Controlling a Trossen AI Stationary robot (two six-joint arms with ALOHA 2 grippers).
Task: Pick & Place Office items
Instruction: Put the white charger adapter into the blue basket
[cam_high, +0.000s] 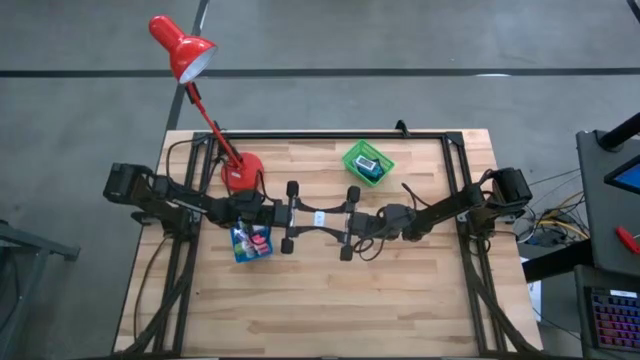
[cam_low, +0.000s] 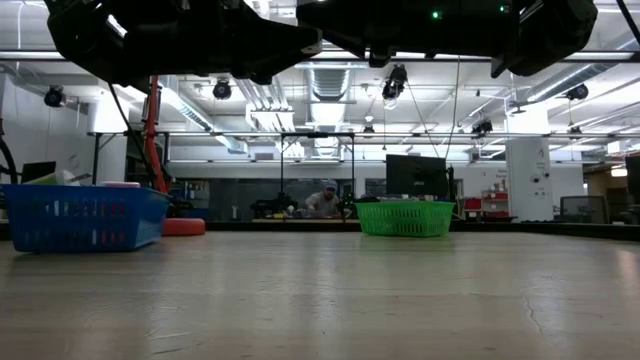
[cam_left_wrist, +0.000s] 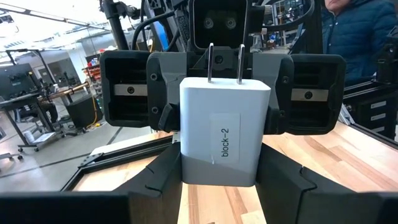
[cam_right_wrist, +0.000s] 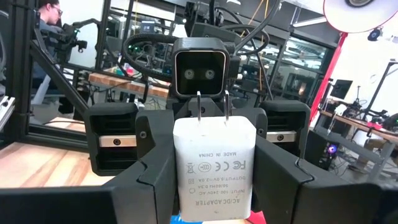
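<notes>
White charger block (cam_left_wrist: 225, 130), label "block-2", prongs up, sat mid-desk between both arms, raised off wooden desk (cam_high: 400, 290). Left tool (cam_left_wrist: 217, 180) pinched it at lower sides; right tool (cam_right_wrist: 211, 186) pinched same block from opposite face, "MADE IN CHINA" print visible there. Tools met nose to nose. Blue tray (cam_high: 251, 243) with small coloured pieces lay just beside left tool. Red desk lamp (cam_high: 240, 172) base stood behind tray. Green basket (cam_high: 368, 162) sat toward far edge, apart. Person (cam_left_wrist: 360, 31) in blue jacket stood beyond desk.
</notes>
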